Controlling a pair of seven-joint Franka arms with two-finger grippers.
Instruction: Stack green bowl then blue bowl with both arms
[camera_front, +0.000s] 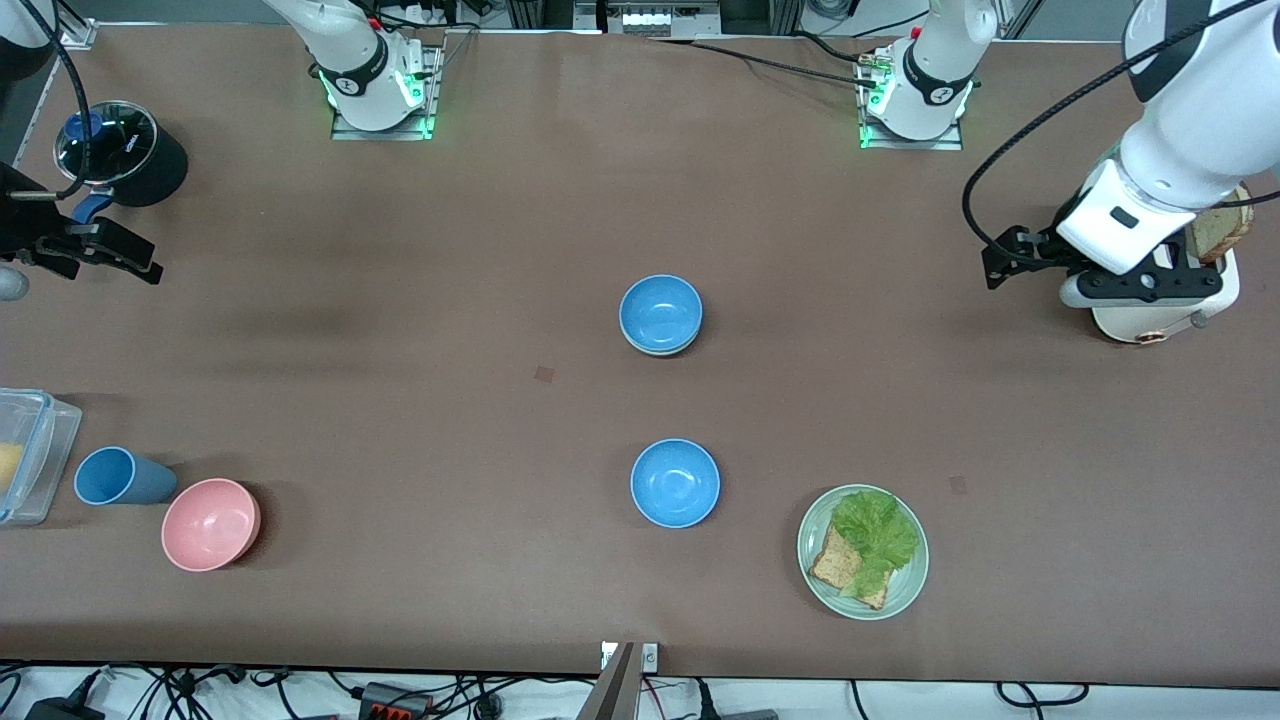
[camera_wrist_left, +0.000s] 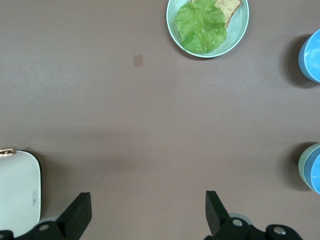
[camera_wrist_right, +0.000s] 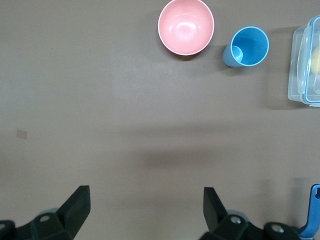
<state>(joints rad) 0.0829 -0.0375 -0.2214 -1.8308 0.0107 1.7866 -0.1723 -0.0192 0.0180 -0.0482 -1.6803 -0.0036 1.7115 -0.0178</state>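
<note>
While we scan the front view, a smooth round blue bowl (camera_front: 661, 312) sits nested in the green bowl (camera_front: 660, 349), only a pale rim showing at its six o'clock; a second blue bowl (camera_front: 675, 483) lies nearer the camera; a lettuce plate (camera_front: 915, 575) lies at that bowl's four o'clock; the left gripper (camera_front: 1012, 262) hangs over the toaster (camera_front: 1160, 318), the right gripper (camera_front: 105, 258) is partly cut off at the edge. From the left wrist view we see released jaws over matte brown table (camera_wrist_left: 100, 100), both bowls clipped. The right wrist view shows released jaws, a glossy pink bowl (camera_wrist_right: 186, 26), a blue cup (camera_wrist_right: 246, 47).
</note>
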